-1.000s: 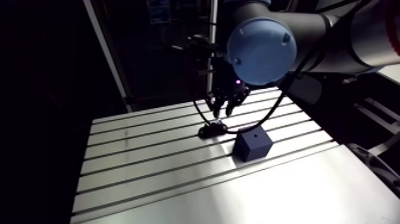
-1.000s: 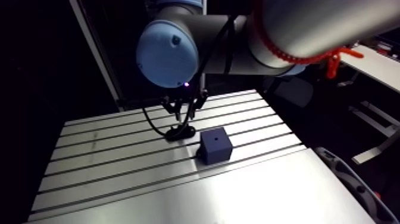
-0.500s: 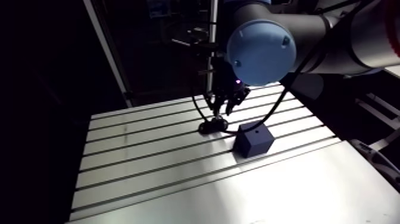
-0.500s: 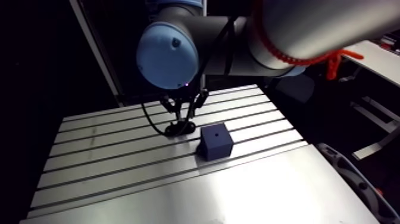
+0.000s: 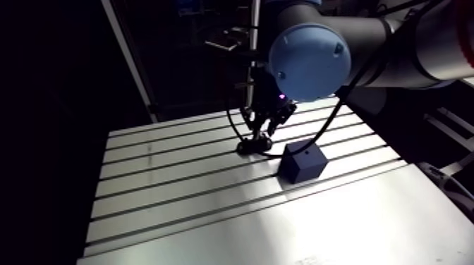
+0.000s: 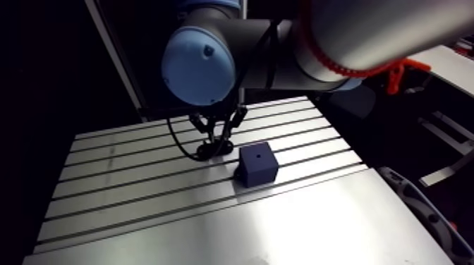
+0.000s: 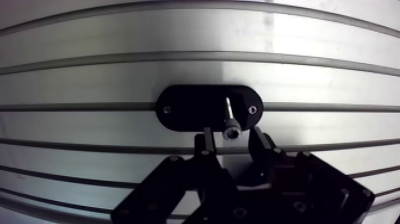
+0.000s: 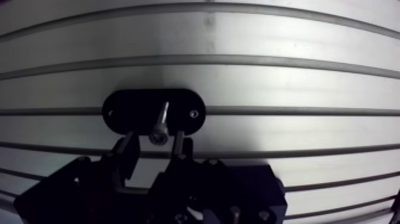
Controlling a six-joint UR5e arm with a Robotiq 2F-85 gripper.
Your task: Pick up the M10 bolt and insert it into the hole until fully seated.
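Bolt position: the M10 bolt (image 7: 229,118) sits on a black oval holder (image 7: 190,108), which rests on the slotted aluminium bench (image 7: 89,77).
Bolt axis: in the wrist view its long axis runs from the tool straight ahead, crossing the bench slots roughly at right angles.
Bolt ends: the socket head is at the tool end with its recess facing the camera, and the shank tip points away, over the middle of the holder.
Bolt posture: the wrist view does not settle whether it stands upright or lies flat.
Tool: the tool (image 7: 231,134) is low over the near edge of the holder, its fingers (image 7: 206,143) apart on either side of the bolt head, with a sliver of gap on each side and nothing clamped.
Holder: it straddles one bench slot, with a small screw near each rounded end.
Block: a dark blue block (image 5: 302,162) with a hole (image 5: 305,151) in its top face stands on the bench just beside the holder, apart from it.
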